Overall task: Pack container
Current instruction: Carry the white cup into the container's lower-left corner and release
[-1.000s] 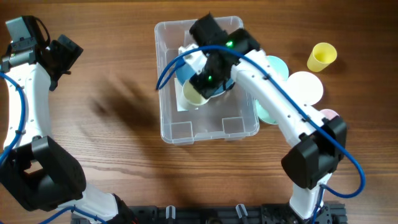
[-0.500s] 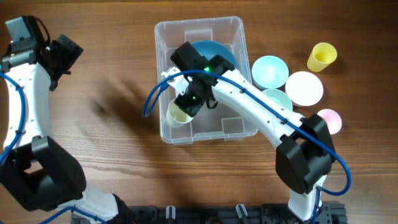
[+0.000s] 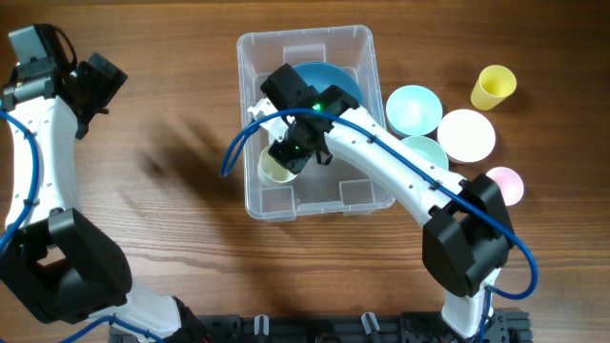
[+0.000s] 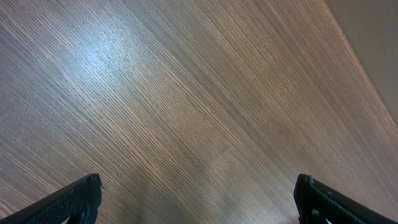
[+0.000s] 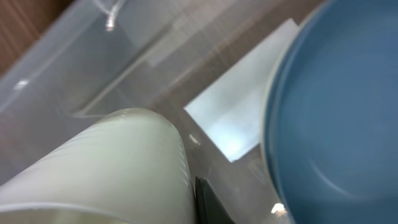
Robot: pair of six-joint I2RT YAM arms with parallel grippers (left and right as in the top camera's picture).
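The clear plastic container [image 3: 250, 114] stands at the table's middle. A blue bowl [image 3: 334, 78] lies in its far end, also in the right wrist view [image 5: 336, 112], beside the white label [image 5: 242, 118] on the bottom. My right gripper [image 3: 289, 155] is down inside the container's left side, shut on a pale cream cup [image 3: 274, 167]. In the right wrist view one dark finger [image 5: 202, 202] presses the cup's wall [image 5: 106, 168]; the other finger is hidden. My left gripper [image 3: 95, 81] is open and empty at the far left, over bare wood [image 4: 199, 199].
To the right of the container lie a light blue bowl [image 3: 413, 108], a pale green bowl [image 3: 424, 152], a white bowl [image 3: 466, 133], a pink bowl [image 3: 505, 183] and a yellow cup [image 3: 494, 86]. The right arm reaches over the container's right rim.
My right gripper carried the cream cup from the container's middle to its left front part, uncovering the blue bowl. In the last half second it barely moved. The left arm is still.
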